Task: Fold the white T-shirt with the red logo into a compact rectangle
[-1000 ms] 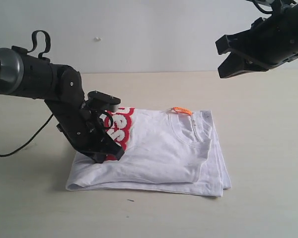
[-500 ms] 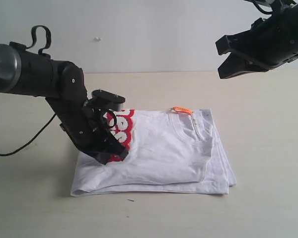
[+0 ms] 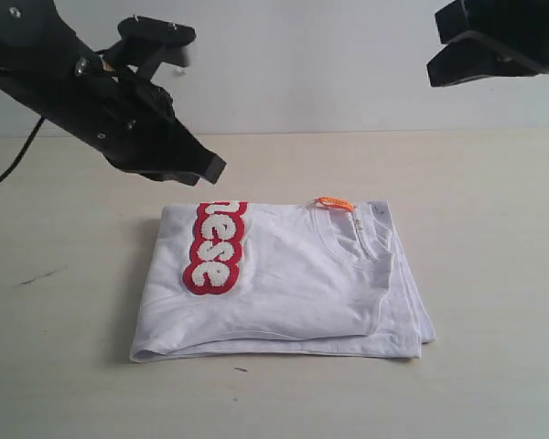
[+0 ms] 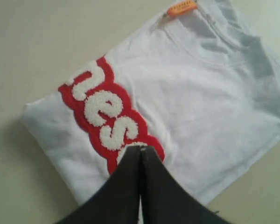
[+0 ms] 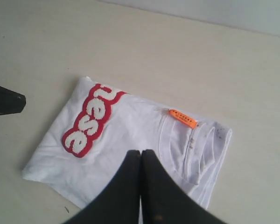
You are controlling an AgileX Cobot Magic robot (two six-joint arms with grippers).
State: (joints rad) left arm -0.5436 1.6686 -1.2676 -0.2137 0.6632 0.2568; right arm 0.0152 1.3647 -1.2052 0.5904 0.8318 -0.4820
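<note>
The white T-shirt (image 3: 293, 283) lies folded into a flat rectangle on the table, collar and orange neck tag (image 3: 335, 203) at its far right. The red logo (image 3: 215, 247) runs along its left part, showing only its last letters. My left gripper (image 3: 210, 169) hangs shut high above the shirt's left part, touching nothing. In the left wrist view its closed tips (image 4: 141, 148) hover over the logo (image 4: 107, 112). My right gripper (image 3: 448, 53) is high at the upper right, shut and empty. Its tips (image 5: 141, 151) look down on the shirt (image 5: 130, 140).
The beige table (image 3: 494, 238) extends on all sides of the shirt. A pale wall (image 3: 302, 64) stands behind it. A black cable (image 3: 9, 169) trails from the left arm over the table's left side.
My left gripper has lifted off the shirt's left part and risen up and back, uncovering the logo. The right gripper has moved slightly up and right.
</note>
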